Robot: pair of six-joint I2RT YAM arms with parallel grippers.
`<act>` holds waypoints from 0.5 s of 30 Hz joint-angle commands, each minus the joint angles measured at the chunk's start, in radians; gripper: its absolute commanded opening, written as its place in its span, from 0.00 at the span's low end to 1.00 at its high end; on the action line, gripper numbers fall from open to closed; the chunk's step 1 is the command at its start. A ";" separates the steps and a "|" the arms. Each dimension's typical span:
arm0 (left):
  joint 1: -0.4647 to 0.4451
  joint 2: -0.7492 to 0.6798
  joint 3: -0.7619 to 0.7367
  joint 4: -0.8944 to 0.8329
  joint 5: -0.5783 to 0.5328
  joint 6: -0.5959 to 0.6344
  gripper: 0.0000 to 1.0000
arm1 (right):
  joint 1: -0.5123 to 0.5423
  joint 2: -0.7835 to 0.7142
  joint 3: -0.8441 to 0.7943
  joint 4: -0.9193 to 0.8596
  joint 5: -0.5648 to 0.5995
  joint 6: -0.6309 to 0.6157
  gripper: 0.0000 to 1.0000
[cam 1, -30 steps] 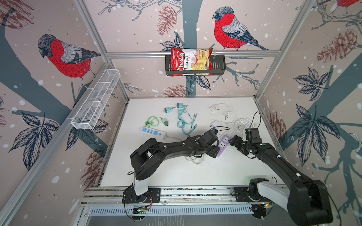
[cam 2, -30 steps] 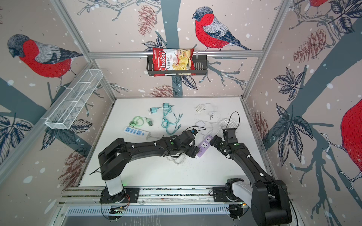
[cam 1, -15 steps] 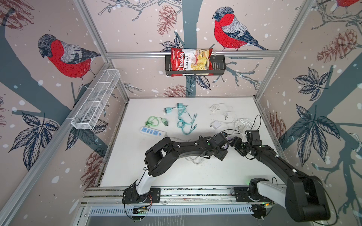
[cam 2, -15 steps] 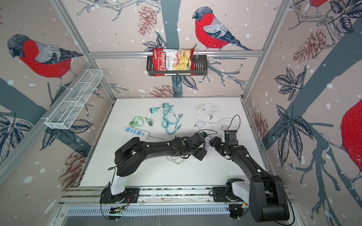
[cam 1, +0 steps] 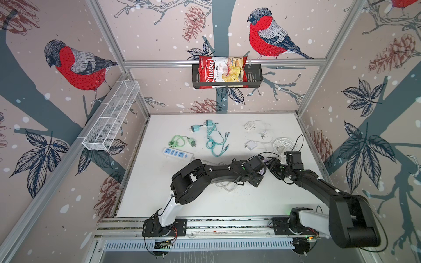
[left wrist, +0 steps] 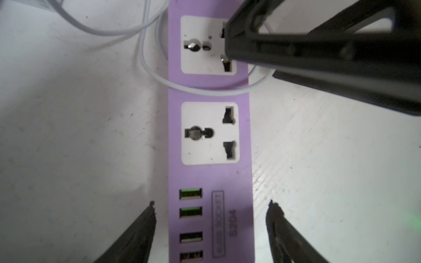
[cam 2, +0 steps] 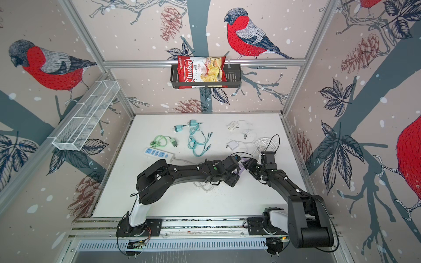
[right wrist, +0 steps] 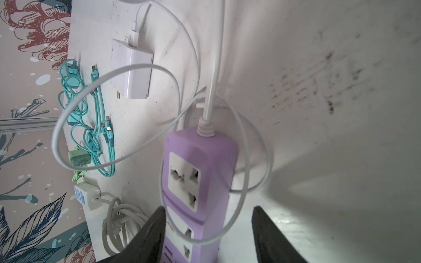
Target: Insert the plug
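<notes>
Both sets of jaws stand apart, clamping nothing. The left gripper [left wrist: 210,203] straddles the USB end of the purple power strip [left wrist: 209,175], and the right gripper [right wrist: 208,208] straddles it by the sockets [left wrist: 209,133]. On the table [cam 1: 227,205] the white charger [right wrist: 136,68], probably the plug meant, lies loose near the strip. The sockets look empty, so grasping and inserting are both yet to do.

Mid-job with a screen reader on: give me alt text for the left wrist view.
A purple strip fills the centre of the left wrist view, and the open left gripper straddles its USB end without touching it. The right gripper hangs over the farther socket, and a white cable loops across the strip between the two sockets.
</notes>
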 commanded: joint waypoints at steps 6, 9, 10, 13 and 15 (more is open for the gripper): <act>0.000 0.002 -0.022 -0.011 -0.020 0.007 0.73 | -0.030 0.014 0.006 0.103 -0.042 0.022 0.53; 0.000 0.000 -0.030 -0.013 -0.024 0.008 0.71 | -0.040 0.027 0.010 0.122 -0.058 0.024 0.50; 0.000 -0.003 -0.035 -0.009 -0.023 0.008 0.71 | -0.043 0.055 0.010 0.131 -0.063 0.027 0.49; 0.000 -0.012 -0.048 -0.007 -0.025 0.008 0.68 | -0.048 0.073 0.010 0.149 -0.073 0.031 0.45; 0.000 -0.016 -0.055 -0.003 -0.026 0.008 0.67 | -0.050 0.070 0.007 0.161 -0.071 0.036 0.42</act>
